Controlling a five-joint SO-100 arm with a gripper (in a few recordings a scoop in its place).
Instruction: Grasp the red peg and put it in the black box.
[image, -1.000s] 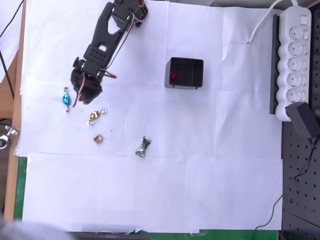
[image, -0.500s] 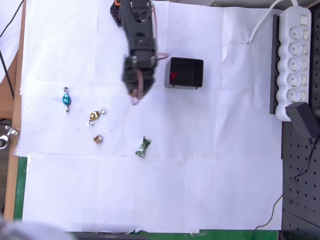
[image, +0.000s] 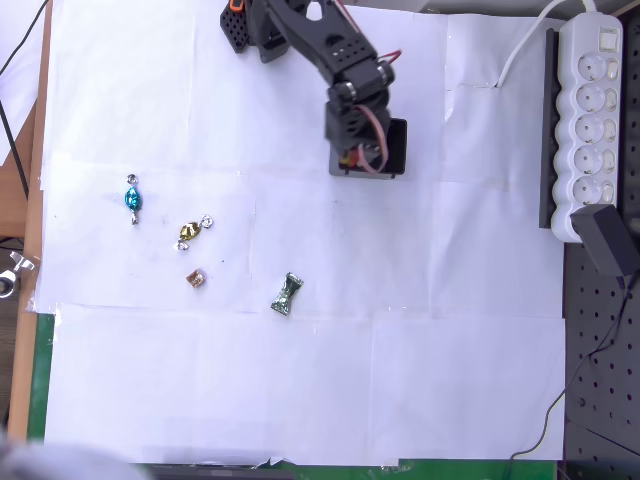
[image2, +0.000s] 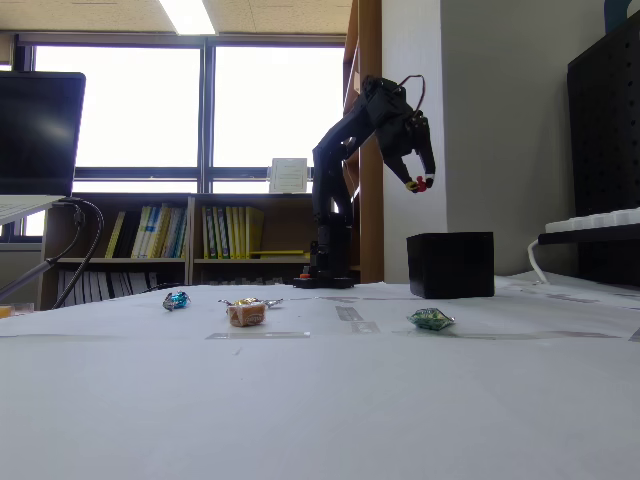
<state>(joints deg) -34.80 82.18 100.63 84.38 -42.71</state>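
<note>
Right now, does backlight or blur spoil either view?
Fixed view: bright windows backlight the arm into a near silhouette, yet a red tip shows at the gripper above the black box. Overhead view: evenly lit and sharp, soft shadows.

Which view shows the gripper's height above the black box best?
The fixed view: the gripper hangs well above the black box, apart from it. In the overhead view the gripper merely overlaps the box, height unreadable.
</note>
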